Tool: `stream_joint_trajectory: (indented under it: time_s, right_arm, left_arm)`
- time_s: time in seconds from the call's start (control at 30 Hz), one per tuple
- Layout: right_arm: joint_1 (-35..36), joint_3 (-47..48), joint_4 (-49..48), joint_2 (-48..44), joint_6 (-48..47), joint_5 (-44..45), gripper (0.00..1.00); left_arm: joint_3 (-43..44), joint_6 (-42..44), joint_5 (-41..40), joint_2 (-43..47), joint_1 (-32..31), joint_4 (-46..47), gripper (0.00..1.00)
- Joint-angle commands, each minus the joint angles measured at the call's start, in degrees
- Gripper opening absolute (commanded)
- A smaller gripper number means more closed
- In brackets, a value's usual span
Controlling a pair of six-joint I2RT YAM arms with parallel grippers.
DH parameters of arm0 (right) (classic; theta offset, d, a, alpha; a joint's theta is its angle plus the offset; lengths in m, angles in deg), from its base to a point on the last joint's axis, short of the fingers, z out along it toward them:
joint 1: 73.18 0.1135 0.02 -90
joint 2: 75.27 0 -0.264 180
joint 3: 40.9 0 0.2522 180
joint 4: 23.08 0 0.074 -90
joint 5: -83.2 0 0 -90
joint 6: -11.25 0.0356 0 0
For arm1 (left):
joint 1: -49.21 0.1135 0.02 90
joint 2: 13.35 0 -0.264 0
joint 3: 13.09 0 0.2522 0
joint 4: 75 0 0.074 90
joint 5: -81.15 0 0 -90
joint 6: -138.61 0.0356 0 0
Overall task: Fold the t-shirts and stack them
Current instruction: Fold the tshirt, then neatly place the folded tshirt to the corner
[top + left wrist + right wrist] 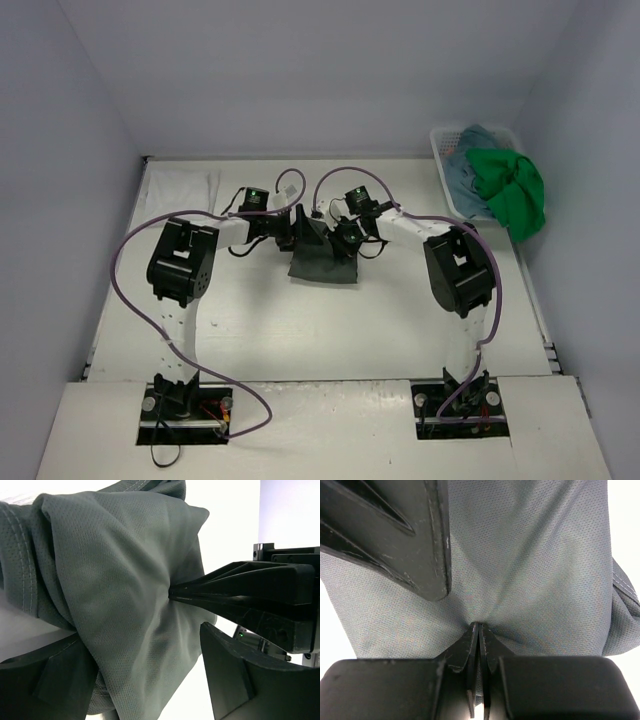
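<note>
Top external view: dark grey-green t-shirt [322,258], bunched at the centre of the table [300,330], is pinched at a fold by the right claw [343,236], which is fully closed on it. Left claw [288,232] stands wide with cloth between its jaws, apparently ungripped. The light, limp knit will probably sag; best taken at hems or shoulder seams.

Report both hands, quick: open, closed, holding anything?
Left hand: open around the grey-green t-shirt, not gripping.
Right hand: closed, pinching that t-shirt.
</note>
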Motion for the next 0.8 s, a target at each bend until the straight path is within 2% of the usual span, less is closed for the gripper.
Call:
stream_joint_trajectory:
  time_s: [0.0,0.1,0.17,0.2,0.3,0.5,0.57,0.77]
  right_arm:
    - [-0.5,-0.3,0.9,-3.4,-0.9,-1.0,0.00]
    - [-0.5,0.0,1.1,-3.4,-0.9,-1.2,0.00]
    - [-0.5,0.2,1.1,-3.2,-0.8,-1.2,0.00]
    - [-0.5,0.2,1.2,-3.3,-0.8,-1.2,0.00]
    - [-0.7,0.2,1.2,-3.5,-0.9,-1.3,0.00]
    - [-0.8,-0.4,1.3,-3.9,-1.1,-1.5,0.00]
    - [-0.8,-0.5,1.3,-4.1,-1.0,-1.4,0.00]
    - [-1.8,-0.8,1.6,-7.7,-1.1,-0.9,0.00]
  left_arm:
    - [-4.9,2.8,-10.4,-8.1,-1.3,-10.5,0.72]
    - [-5.0,1.6,-8.2,-9.3,-2.0,-9.0,0.71]
    - [-4.0,1.4,-6.5,-9.8,-2.7,-9.1,0.61]
    - [-3.6,1.4,-6.2,-10.2,-3.1,-9.1,0.41]
    - [-2.6,1.3,-5.6,-10.5,-4.7,-9.4,0.11]
    - [-1.2,2.0,-5.5,-10.2,-4.8,-10.4,0.04]
    - [0.8,4.0,-5.5,-9.7,-4.4,-12.7,0.00]
    - [5.3,11.5,-8.4,-7.1,0.1,-21.2,0.00]
